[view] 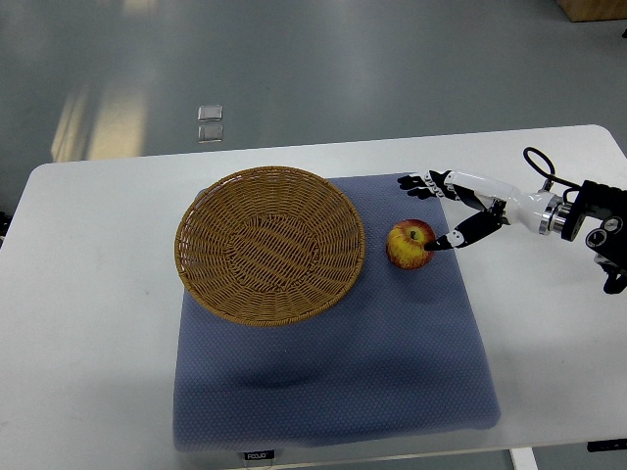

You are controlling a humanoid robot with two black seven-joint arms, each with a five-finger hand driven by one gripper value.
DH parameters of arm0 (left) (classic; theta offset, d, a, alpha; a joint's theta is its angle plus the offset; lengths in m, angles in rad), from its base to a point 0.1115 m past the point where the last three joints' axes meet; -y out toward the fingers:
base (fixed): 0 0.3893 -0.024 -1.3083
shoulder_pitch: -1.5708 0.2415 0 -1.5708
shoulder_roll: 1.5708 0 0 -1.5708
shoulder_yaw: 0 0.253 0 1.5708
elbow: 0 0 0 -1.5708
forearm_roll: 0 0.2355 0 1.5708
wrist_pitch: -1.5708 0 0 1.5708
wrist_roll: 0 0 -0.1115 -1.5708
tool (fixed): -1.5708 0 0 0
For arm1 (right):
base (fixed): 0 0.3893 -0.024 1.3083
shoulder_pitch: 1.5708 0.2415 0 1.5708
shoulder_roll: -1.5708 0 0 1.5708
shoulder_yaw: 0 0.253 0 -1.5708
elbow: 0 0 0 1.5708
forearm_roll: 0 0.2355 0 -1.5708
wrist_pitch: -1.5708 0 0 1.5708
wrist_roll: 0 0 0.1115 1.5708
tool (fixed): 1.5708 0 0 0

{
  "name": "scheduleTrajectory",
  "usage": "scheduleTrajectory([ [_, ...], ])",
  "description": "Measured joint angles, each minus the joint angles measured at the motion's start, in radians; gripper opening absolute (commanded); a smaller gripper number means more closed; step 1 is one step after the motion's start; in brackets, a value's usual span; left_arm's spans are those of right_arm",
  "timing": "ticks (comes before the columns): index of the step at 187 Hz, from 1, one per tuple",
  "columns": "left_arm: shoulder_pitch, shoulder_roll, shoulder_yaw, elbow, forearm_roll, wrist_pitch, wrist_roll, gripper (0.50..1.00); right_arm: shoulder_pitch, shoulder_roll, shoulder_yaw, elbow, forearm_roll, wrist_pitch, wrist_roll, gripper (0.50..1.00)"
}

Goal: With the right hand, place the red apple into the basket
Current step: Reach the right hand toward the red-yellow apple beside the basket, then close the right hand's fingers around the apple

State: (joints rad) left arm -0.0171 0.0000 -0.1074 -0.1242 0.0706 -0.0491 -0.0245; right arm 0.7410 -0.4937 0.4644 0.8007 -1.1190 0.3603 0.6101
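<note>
on the left of the blue mat, the wicker basket is sitting empty, its rim overhanging the mat's upper left corner onto the white tabletop. i am watching the red apple resting on the mat just beside the basket's right rim, apart from it, not yet lifted. from the right edge, my right hand is reaching in with its fingers spread: one dark fingertip is touching the apple's right side while the others are fanning out above and behind the fruit, closed on nothing. the left arm is not showing anywhere in the top view.

as i read it, i am working the approach-and-grasp step, with the hand only beginning to meet the apple. the next move is calling for the hand to settle further over the fruit, so the fingers are wrapping both sides rather than nudging it from one, then closing firmly before any lift. a one-sided push is risking rolling the apple toward the basket rim.
</note>
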Motion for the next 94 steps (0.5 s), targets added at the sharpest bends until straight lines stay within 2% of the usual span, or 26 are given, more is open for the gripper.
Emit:
scheduleTrajectory([
  [94,0.000,0.000,0.000,0.000,0.000,0.000,0.000,1.000,-0.021,0.028,-0.081,-0.009,-0.025,-0.156,0.001,0.921],
])
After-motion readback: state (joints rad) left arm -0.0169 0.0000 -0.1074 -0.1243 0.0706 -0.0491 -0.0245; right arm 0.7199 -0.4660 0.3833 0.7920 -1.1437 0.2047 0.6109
